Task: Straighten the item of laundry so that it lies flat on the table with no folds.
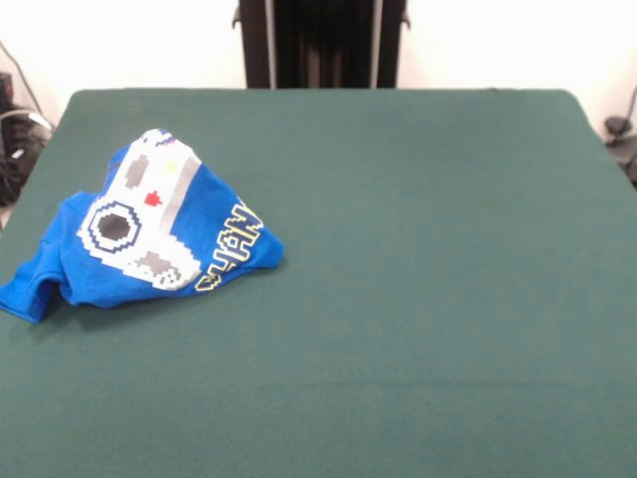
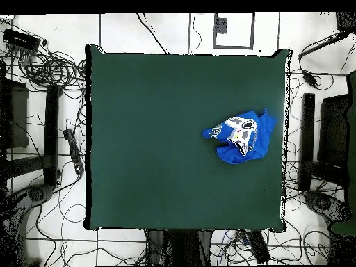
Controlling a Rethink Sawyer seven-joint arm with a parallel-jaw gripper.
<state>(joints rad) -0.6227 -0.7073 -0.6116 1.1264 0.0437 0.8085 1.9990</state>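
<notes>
**Ana:** Laundry first: the blue T-shirt [image 1: 149,234] is bunched in a heap on the green counter [image 1: 418,299], print side up, the pixel controller and yellow lettering creased across the top.

**Ben:** And the jaws?

**Ana:** Neither view shows them, so I can't place the shirt against them, or say whether they're spread or pressed together. From the front the heap sits close to the counter's left edge; from overhead [image 2: 240,135] it lies near the right edge.

**Ben:** Why so lumpy?

**Ana:** My guess is it's folded under itself. One sleeve or corner pokes out flat at the low end, while the middle humps up.

**Ben:** So the job's barely begun?

**Ana:** I'd say so. Plenty of bare counter beside it for spreading out.
</notes>
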